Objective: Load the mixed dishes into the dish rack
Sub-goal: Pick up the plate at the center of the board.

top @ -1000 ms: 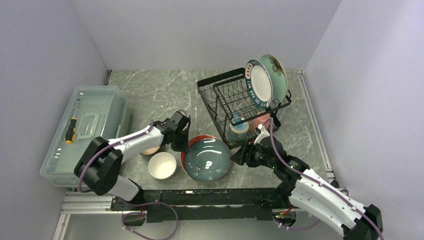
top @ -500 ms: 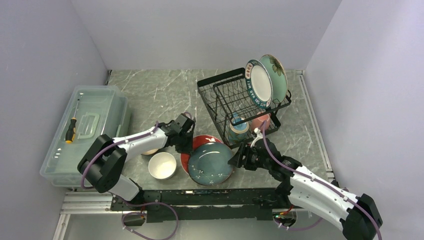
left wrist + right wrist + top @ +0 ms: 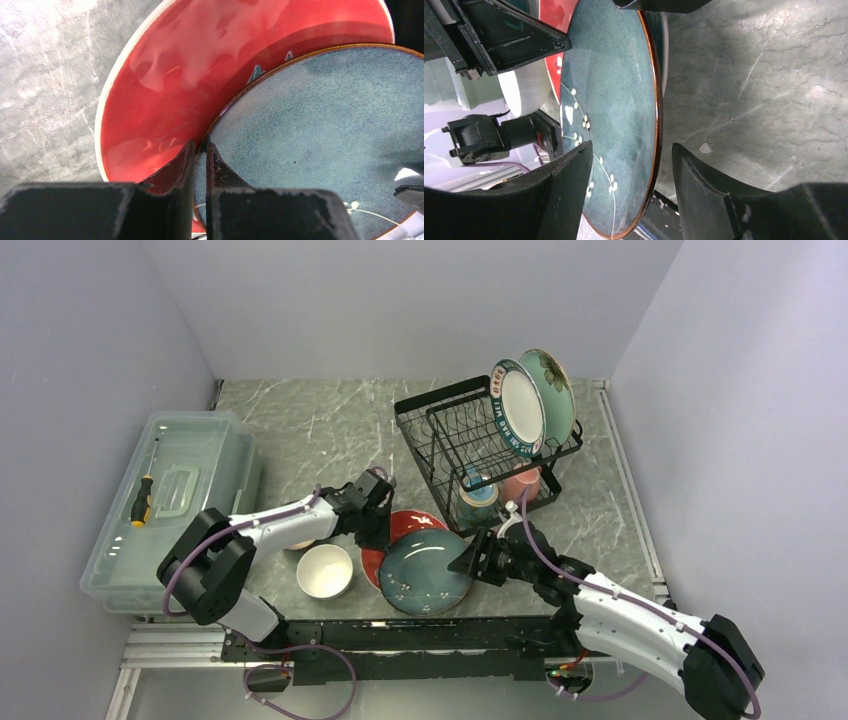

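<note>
Left arm lies low across the counter point(image 3: 320, 420), reaching right from its base, wrist turned down at the stack. Left fingers point(image 3: 186, 165) are shut thin on the left rim of the teal plate point(image 3: 325, 135): 1 finger over the rim, 1 under it, wedged between it and the red plate point(image 3: 190, 75) below. The white bowl point(image 3: 325, 571) sits just beside the stack on its left, untouched.

The teal plate point(image 3: 425, 565) overlaps the red plate point(image 3: 398, 527) in front of the rack. It looks tipped up rather than flat, though I cannot tell whether it has cleared the red plate everywhere.

Key relation: the plate's right rim runs straight through the gap of the right fingers point(image 3: 569, 180). They are spread wide, 1 on each face, touching neither, with the rim nearer the underside finger. A round plate has no long axis, so only rim alignment matters, and it looks lined up for a squeeze. Right arm comes in low from the right base, elbow bent, wrist rolled sideways so the fingers point(image 3: 478, 558) point left at the plate edge.

The dish rack point(image 3: 450, 445) stands just behind and right of the plate, nearer the right arm, with 2 plates already upright in it and 2 mugs in its basket. Likely a handover to the right arm.
</note>
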`<state>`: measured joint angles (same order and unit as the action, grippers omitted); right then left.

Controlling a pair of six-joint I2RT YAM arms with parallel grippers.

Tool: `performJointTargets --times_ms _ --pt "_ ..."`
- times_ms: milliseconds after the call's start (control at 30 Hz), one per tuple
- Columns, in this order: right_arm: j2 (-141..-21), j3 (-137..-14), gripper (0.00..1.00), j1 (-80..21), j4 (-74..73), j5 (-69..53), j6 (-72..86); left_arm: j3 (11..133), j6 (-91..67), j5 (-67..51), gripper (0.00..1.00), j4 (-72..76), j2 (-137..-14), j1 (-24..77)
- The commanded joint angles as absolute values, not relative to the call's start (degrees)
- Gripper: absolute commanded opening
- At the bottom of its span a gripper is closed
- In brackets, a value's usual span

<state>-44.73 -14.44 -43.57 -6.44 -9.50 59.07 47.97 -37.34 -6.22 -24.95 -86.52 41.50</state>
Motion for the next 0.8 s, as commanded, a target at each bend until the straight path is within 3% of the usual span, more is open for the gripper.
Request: performJointTargets --times_ms 0,367,567,733,767 --pt "-45.24 -13.69 0.61 -44.25 -0.65 -10.12 62.31 47.48 -39.6 -7.12 0.0 -23.25 -87.63 42.54" --pt "-45.91 -10.69 0.48 -45.18 5.76 -11.41 66.62 47.02 -40.51 -7.33 0.0 -22.15 -87.06 43.48" --pt "-44.39 -9.78 0.26 -45.35 6.95 -11.08 68.01 46.76 -40.84 -7.47 0.0 -21.97 -86.53 43.87" --pt "-43.09 -9.95 0.0 -45.5 6.74 -10.95 68.46 46.5 -41.02 -7.39 0.0 -22.29 -85.74 44.37" --pt "-42.81 -10.01 0.0 -45.52 6.48 -10.77 68.42 46.49 -40.92 -7.3 0.0 -22.44 -85.45 44.43"
